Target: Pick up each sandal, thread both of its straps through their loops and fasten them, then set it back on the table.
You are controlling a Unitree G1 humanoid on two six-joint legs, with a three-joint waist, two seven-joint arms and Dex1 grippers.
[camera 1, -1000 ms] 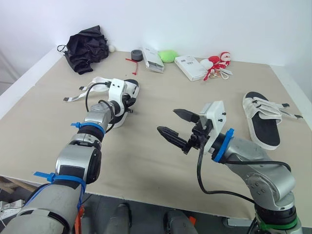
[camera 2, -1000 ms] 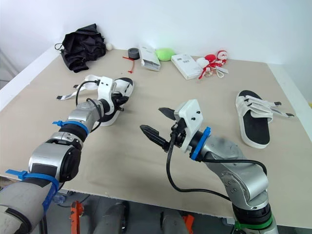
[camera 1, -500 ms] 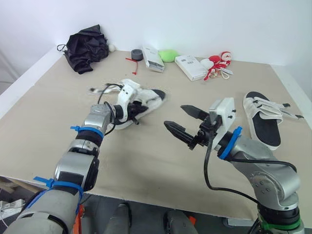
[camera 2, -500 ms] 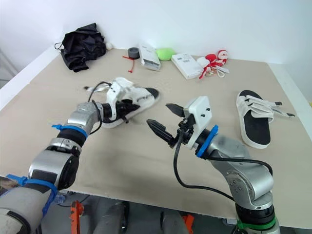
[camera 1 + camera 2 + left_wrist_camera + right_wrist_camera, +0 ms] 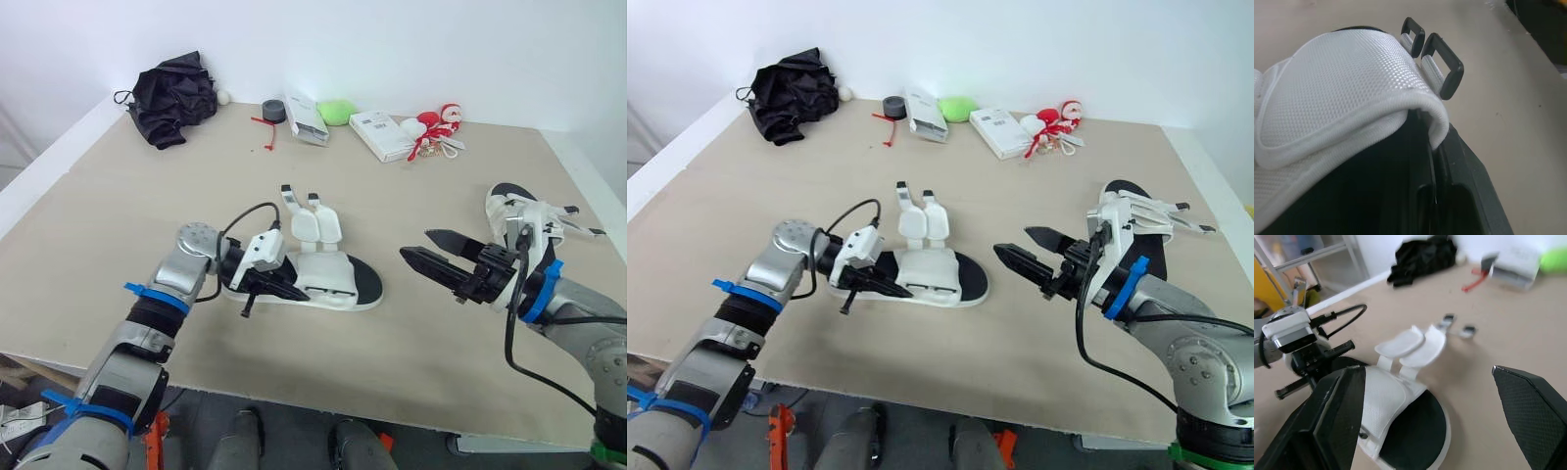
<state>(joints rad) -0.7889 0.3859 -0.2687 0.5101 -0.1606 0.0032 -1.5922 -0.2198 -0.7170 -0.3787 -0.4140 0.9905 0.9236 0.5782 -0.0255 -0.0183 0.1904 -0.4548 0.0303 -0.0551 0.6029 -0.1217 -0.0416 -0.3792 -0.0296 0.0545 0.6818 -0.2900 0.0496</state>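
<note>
My left hand (image 5: 266,285) comes in low from the front edge of the desk (image 5: 98,225) with the forearm almost level. Its two black fingers are clamped on the edge of the near sandal's white mesh upper, reaching over the end closest to that arm.

My right hand (image 5: 419,247) hangs above the desk to the right of that sandal. Its fingers are spread wide and point towards the sandal, touching nothing.

Bare beige desk surrounds the near sandal on every side, with an open gap between it and the right hand.

The near sandal lies flat, sole down. It has a white woven mesh upper (image 5: 1342,83) and a black footbed. Its two straps (image 5: 312,221) are undone and lie spread on its far side. In the left wrist view, two black rectangular loops (image 5: 1442,63) sit beside the mesh flap.

The second sandal (image 5: 1161,217), also white with a black footbed, lies to the right of and beyond the near one, partly behind my right arm.

Well beyond the near sandal, along the far edge, are:
- a crumpled black cloth (image 5: 176,98) to the left
- a grey tape roll (image 5: 275,110)
- two white boxes (image 5: 382,135)
- a green lump (image 5: 339,112)
- a red-and-white toy (image 5: 438,125)
</note>
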